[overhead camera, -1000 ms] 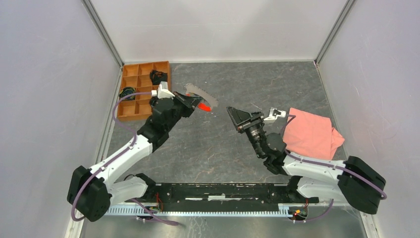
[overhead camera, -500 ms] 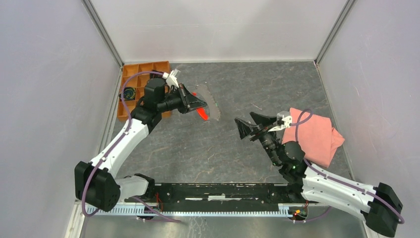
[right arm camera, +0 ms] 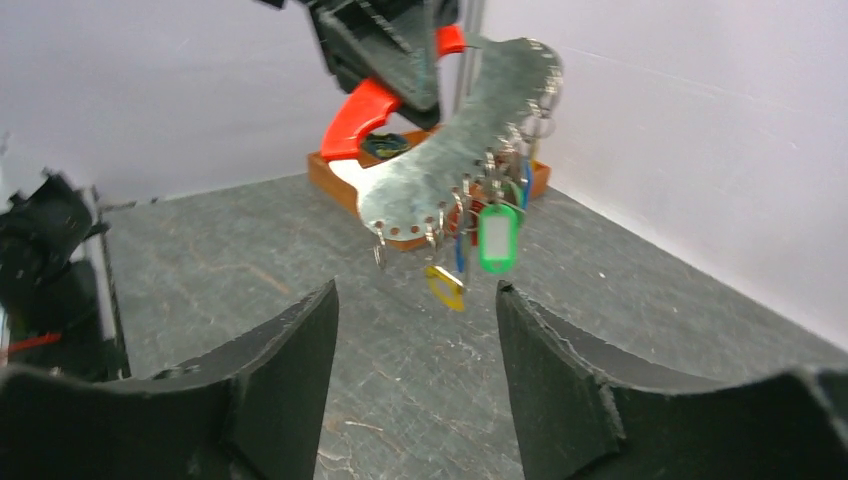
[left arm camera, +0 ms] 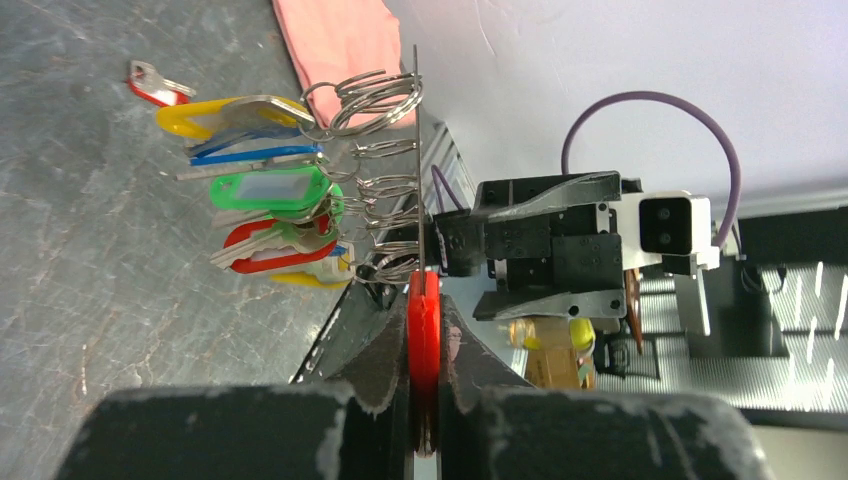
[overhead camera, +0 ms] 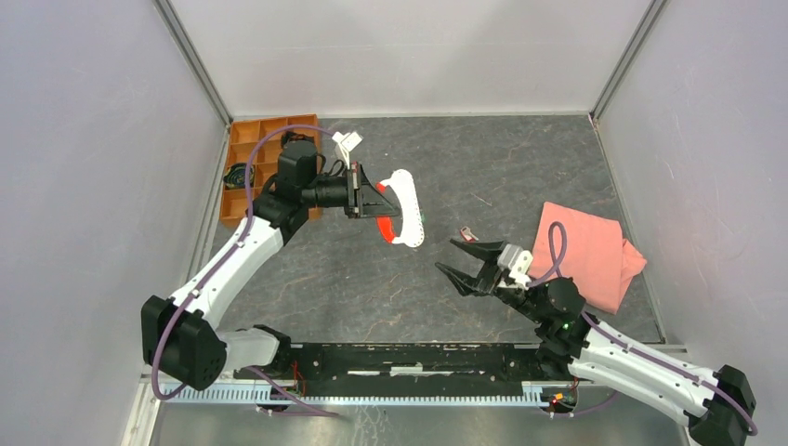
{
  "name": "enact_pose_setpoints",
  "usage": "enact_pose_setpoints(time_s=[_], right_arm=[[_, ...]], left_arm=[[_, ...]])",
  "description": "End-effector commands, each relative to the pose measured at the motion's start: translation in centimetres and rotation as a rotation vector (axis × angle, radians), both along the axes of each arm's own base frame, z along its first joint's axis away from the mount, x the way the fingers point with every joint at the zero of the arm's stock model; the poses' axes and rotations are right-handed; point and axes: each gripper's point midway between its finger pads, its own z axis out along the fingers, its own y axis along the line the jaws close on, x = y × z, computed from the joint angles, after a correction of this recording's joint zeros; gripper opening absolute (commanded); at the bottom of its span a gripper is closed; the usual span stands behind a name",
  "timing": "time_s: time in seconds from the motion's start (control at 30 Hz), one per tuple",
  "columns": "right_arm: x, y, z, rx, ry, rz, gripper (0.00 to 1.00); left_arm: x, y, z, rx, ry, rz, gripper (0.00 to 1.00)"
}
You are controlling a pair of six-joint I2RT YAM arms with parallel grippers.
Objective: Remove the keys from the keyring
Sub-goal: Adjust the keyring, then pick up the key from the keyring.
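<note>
Left gripper (left arm camera: pixel 424 350) is clenched on the keyring (right arm camera: pixel 460 150) by its red grip, holding it in the air with the keys (left arm camera: pixel 265 190) dangling. Right gripper (right arm camera: pixel 415 295) gapes empty, short of them. Best to single out 1 key, probably the green, and nip only its head.

Open gap between right hand (overhead camera: pixel 448 256) and hanging keys (right arm camera: pixel 497 240) — pink cloth (overhead camera: pixel 585 251) flanks right.

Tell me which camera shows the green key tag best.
Left wrist: the green key tag is close and sharp among the other keys on their rings. The right wrist view shows it smaller, hanging from the metal plate. The top view gives only a greenish speck.
</note>
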Motion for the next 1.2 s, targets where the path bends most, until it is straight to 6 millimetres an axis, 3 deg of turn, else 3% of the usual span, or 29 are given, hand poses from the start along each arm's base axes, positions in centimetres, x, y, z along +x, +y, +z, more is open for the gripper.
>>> enact_pose_setpoints(time_s=[0.0, 0.17, 0.47, 0.7, 1.17], right_arm=[[-2.9, 1.7, 1.3, -0.065, -0.112, 0.182, 0.56], [-3.7, 2.2, 1.0, -0.116, -0.117, 0.236, 0.46], [-4.9, 2.5, 1.1, -0.111, -0.105, 0.299, 0.37], [-4.6, 2.2, 0.9, -0.102, -0.093, 0.277, 0.38], [-4.3, 2.2, 2.3, -0.072, -0.114, 0.26, 0.39]], left_arm=[[-2.5, -0.6, 3.6, -0.067, -0.142, -0.141, 0.02], [-3.8, -1.0, 4.3, -0.084, -0.15, -0.199, 0.02], [-5.0, -0.9, 5.2, -0.101, -0.172, -0.225, 0.02], [-5.5, -0.8, 6.0, -0.111, -0.192, -0.231, 0.02], [-6.7, -0.8, 6.9, -0.125, -0.221, -0.246, 0.02]])
